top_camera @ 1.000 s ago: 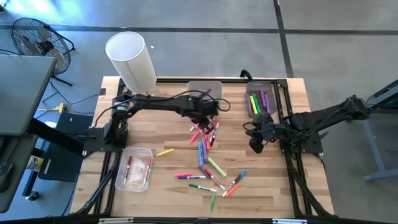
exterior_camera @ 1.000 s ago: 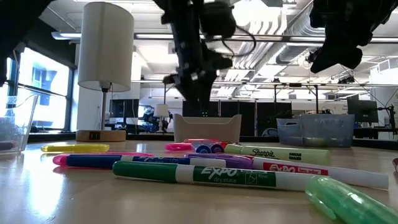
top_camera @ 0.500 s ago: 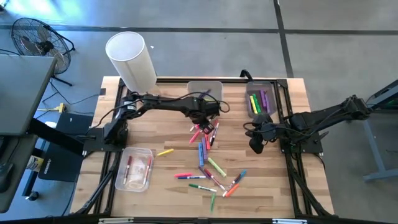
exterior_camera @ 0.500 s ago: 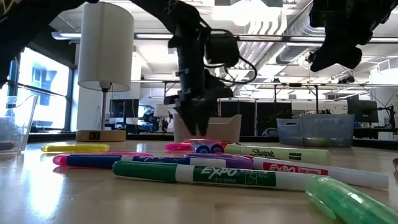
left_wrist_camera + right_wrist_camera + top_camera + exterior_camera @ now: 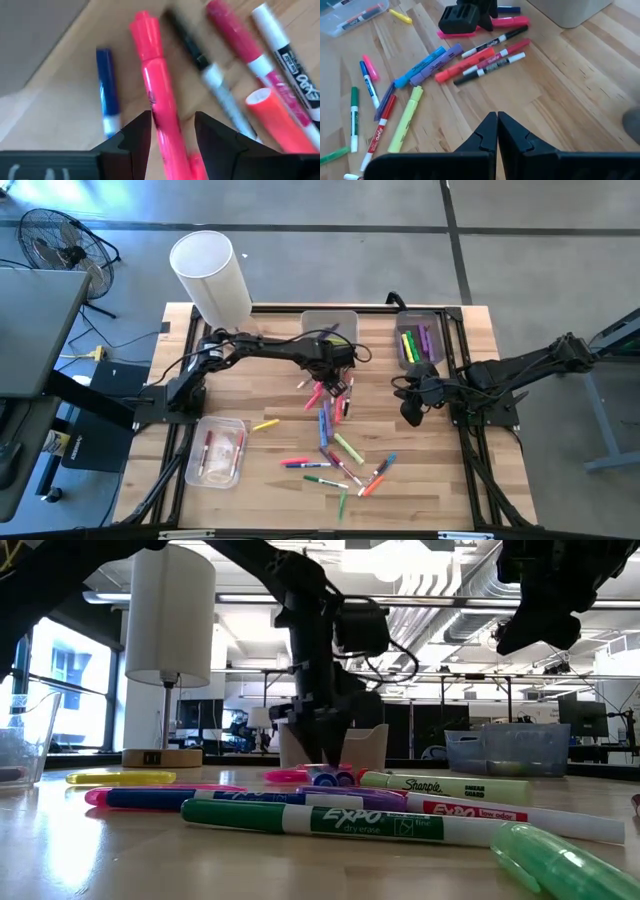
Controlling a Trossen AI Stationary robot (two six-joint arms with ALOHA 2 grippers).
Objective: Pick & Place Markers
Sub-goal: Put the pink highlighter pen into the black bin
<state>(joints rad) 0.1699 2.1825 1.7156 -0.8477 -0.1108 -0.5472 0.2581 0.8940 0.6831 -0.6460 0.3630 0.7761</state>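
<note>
Left gripper [image 5: 172, 131] hangs low over the wooden table [image 5: 270, 395] near the middle of its far edge, fingers apart on either side of a pink marker [image 5: 160, 107] that lies flat on the wood; whether they touch it cannot be told. Right gripper [image 5: 497, 131] waits above the table's right side, fingers pressed together and holding nothing. More markers [image 5: 335, 450] lie scattered from the table's middle toward its near edge.
</note>
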